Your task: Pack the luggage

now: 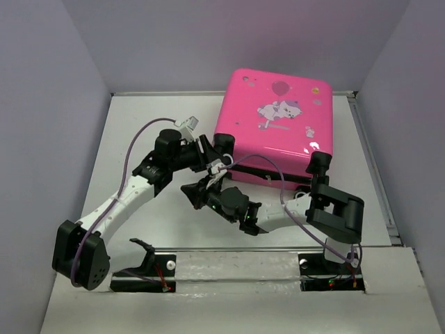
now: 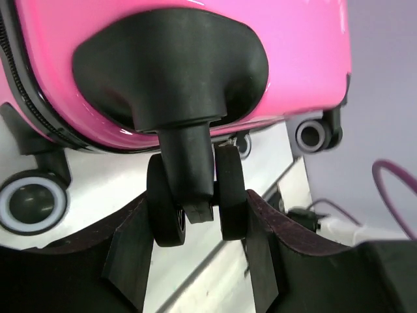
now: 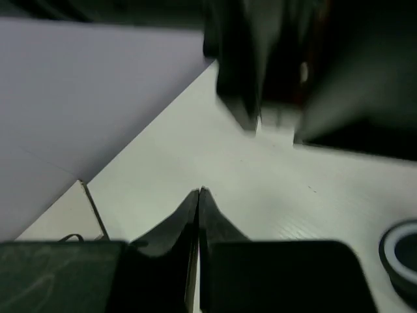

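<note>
The luggage (image 1: 274, 122) is a hot-pink hard-shell suitcase with a cartoon print, lying shut and flat at the back right of the table. My left gripper (image 1: 221, 147) reaches to its near left corner. In the left wrist view the luggage (image 2: 195, 26) fills the top, and the left gripper (image 2: 195, 207) is shut on a black twin caster wheel (image 2: 231, 195), a finger pressed on each side. My right gripper (image 1: 189, 189) hovers just in front of the luggage, over the table. Its jaws (image 3: 199, 192) are shut with nothing between them.
The white table (image 1: 139, 139) is boxed in by pale walls at the left, back and right. Three more wheels (image 2: 29, 203) (image 2: 313, 134) with white rings show under the luggage. A purple cable (image 1: 139, 139) loops over the left arm.
</note>
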Controlling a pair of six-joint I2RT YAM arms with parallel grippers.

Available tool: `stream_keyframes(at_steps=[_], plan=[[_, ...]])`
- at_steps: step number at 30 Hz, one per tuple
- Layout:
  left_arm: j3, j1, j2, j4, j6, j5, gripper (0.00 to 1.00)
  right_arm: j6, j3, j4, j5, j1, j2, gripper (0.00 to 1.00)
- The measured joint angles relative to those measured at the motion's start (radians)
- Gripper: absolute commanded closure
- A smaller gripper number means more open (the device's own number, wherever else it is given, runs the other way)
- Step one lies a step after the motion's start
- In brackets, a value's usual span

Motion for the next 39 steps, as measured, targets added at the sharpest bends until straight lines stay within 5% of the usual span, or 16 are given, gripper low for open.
stream_keyframes(at_steps=[9,15,19,20,24,31,39], plan=[[-0.091,0.024,-0.201,-0.044,-0.091,-0.056,0.94,0.029,0.137,0.092,-0.155,-0.015,0.108,0.93],[-0.101,0.012,-0.225,-0.09,-0.088,-0.047,0.94,0.114,-0.121,-0.087,-0.121,-0.02,-0.108,0.85],[-0.119,0.01,-0.226,-0.065,-0.071,-0.051,0.94,0.227,-0.244,-0.445,-0.026,-0.027,-0.35,0.48],[-0.123,0.01,-0.226,-0.059,-0.065,-0.056,0.94,0.257,-0.261,-0.525,-0.003,-0.035,-0.411,0.31],[-0.131,0.01,-0.226,-0.045,-0.039,-0.077,0.94,0.412,-0.316,-0.811,0.087,-0.06,-0.609,0.06],[-0.201,0.001,-0.267,0.01,0.014,-0.141,0.94,0.516,-0.41,-1.098,0.161,-0.151,-0.877,0.01],[-0.365,-0.12,-0.307,0.253,-0.111,-0.218,0.94,0.249,-0.397,-1.044,0.0,-0.507,-0.873,0.07]])
